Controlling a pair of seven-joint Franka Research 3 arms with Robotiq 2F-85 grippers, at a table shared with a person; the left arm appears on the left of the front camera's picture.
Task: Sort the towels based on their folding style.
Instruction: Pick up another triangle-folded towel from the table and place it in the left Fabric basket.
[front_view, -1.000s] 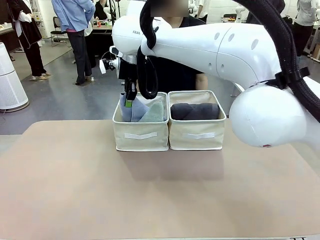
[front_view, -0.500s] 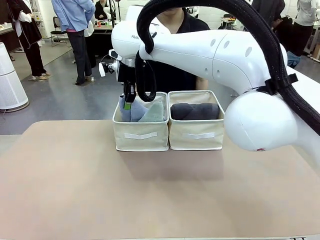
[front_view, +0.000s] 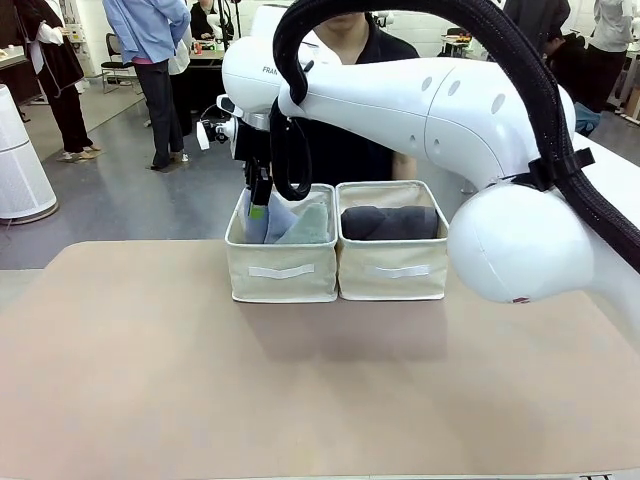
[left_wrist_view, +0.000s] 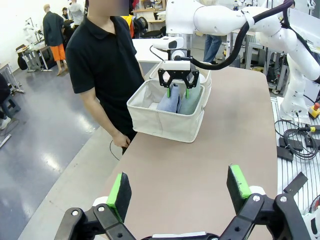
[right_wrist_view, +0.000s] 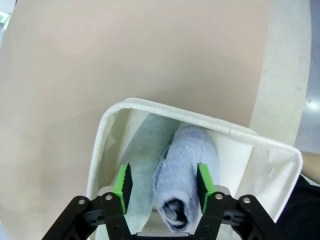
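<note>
The worktop (front_view: 300, 390) is a plain beige sheet, bare in front of two cream fabric bins that stand side by side at its far edge. Behind them stands a person in a black shirt (left_wrist_view: 102, 60), and beyond lies a grey polished floor with other people and benches. "FRA" can be read on the right arm's white casing.

The left bin (front_view: 281, 262) holds the periwinkle towel (right_wrist_view: 186, 175) and the teal towel (right_wrist_view: 145, 155) side by side. The right bin (front_view: 392, 262) holds a dark grey towel (front_view: 390, 222).

The right pincer (right_wrist_view: 162, 182) hangs over the left bin, pads parted, straddling the periwinkle towel without gripping it. The left pincer (left_wrist_view: 179, 186) hovers wide open above bare worktop, holding nothing.
</note>
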